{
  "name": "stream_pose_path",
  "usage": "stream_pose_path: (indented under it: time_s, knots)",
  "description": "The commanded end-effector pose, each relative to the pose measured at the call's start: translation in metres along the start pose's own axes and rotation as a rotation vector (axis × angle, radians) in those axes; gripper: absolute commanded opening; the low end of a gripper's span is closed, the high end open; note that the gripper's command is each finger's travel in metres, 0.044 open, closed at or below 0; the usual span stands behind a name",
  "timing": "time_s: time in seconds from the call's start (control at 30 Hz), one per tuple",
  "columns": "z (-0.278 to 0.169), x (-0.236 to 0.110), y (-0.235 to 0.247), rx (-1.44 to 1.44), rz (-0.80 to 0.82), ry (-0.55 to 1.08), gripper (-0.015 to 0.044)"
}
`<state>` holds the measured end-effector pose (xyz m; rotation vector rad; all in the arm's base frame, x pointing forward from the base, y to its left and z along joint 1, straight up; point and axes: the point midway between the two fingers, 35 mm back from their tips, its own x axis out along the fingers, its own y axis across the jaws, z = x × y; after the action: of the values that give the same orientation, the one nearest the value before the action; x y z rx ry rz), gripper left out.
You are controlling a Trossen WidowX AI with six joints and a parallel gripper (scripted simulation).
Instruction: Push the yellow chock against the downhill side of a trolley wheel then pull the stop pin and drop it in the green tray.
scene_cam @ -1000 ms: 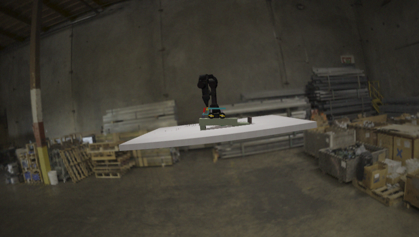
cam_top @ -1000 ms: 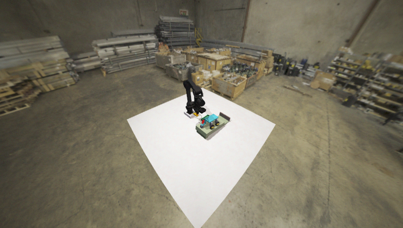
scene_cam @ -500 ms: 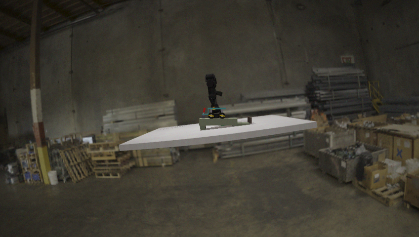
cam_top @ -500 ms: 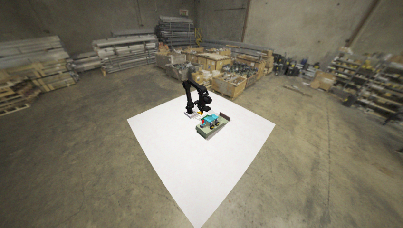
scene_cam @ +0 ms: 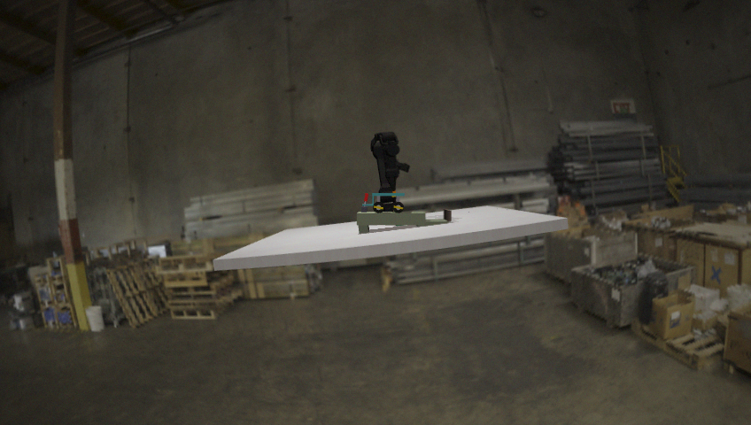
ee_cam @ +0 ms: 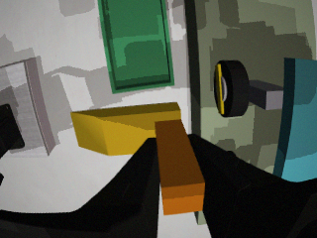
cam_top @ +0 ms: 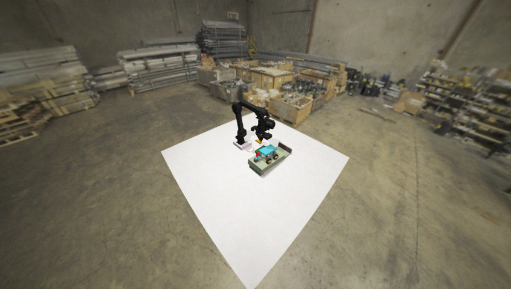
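Observation:
My gripper (cam_top: 260, 139) (ee_cam: 171, 144) is shut on the chock's orange handle (ee_cam: 179, 159). The yellow chock (cam_top: 258, 141) (ee_cam: 111, 134) hangs in the air beside the ramp (cam_top: 255, 167) (scene_cam: 392, 218) (ee_cam: 258, 30), on the arm-base side. The trolley, with its cyan deck (cam_top: 267, 149) (scene_cam: 390, 195) (ee_cam: 299, 124), stands on the ramp; one black wheel (ee_cam: 235, 89) shows close up in the wrist view. The red-headed stop pin (cam_top: 257, 154) (scene_cam: 366, 197) stands upright at the trolley's uphill end. The green tray (ee_cam: 144, 88) lies between arm and ramp, partly hidden in the top view. The chock's black underside is hidden.
A dark end board (cam_top: 285, 147) (scene_cam: 447, 215) stands at the ramp's low end. The arm's pale base plate (cam_top: 246, 146) (ee_cam: 40, 106) is on the other side of the tray. Ramp and base stand on a white table top (cam_top: 232, 200) (scene_cam: 295, 244).

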<state>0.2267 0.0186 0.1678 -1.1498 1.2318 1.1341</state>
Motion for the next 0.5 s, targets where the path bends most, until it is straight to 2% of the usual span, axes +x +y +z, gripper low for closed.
stream_pose_path:
  time_s: [0.0,0.47]
  knots:
    - [0.015,0.000,-0.005,0.005,-0.005,0.001,0.0000]
    - [0.070,0.004,-0.015,0.005,-0.005,-0.005,0.0000]
